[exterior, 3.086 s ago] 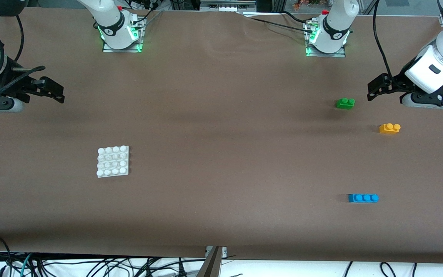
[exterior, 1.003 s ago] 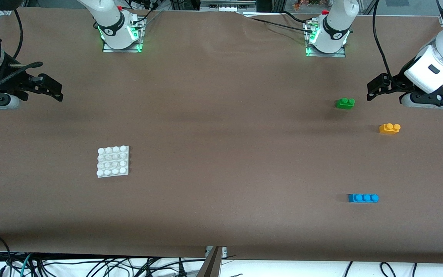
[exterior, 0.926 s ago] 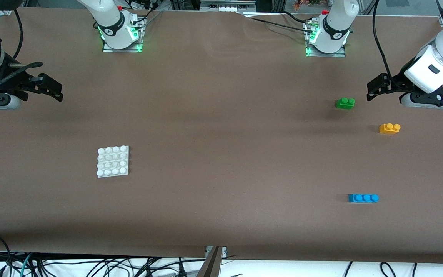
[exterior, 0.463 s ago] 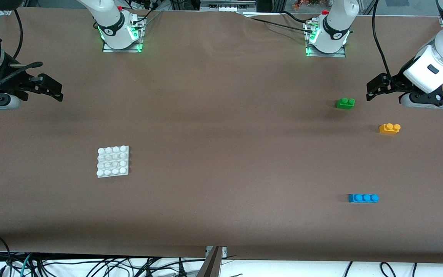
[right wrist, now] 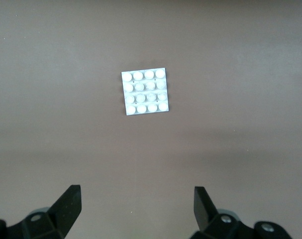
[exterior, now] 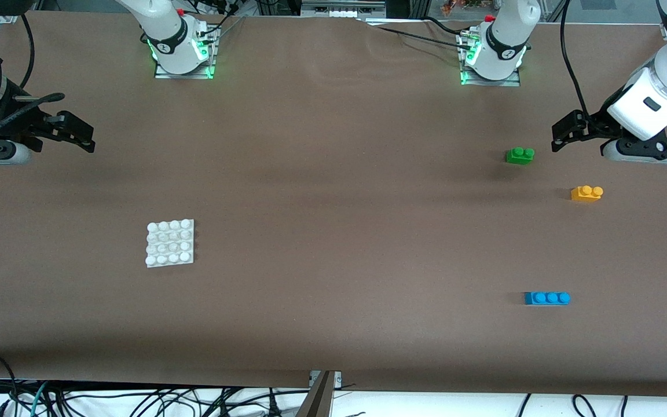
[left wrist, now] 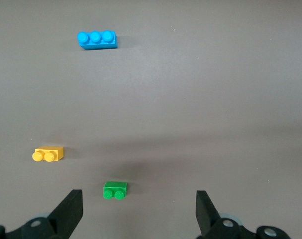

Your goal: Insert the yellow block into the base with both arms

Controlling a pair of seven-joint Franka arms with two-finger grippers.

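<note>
The yellow block (exterior: 586, 193) lies on the brown table toward the left arm's end; it also shows in the left wrist view (left wrist: 48, 154). The white base (exterior: 170, 242) lies toward the right arm's end and shows in the right wrist view (right wrist: 146, 92). My left gripper (exterior: 560, 134) hangs open and empty above the table beside the green brick (exterior: 519, 155), its fingers (left wrist: 68, 213) wide apart. My right gripper (exterior: 81, 136) hangs open and empty over bare table at the right arm's end, its fingers (right wrist: 68, 204) wide apart.
A green two-stud brick (left wrist: 114, 189) lies farther from the front camera than the yellow block. A blue three-stud brick (exterior: 546, 297) lies nearer to the camera; it also shows in the left wrist view (left wrist: 97, 39). The arm bases (exterior: 183, 49) stand along the table's back edge.
The right gripper has barely moved since the earliest frame. The left gripper and the bricks have barely moved.
</note>
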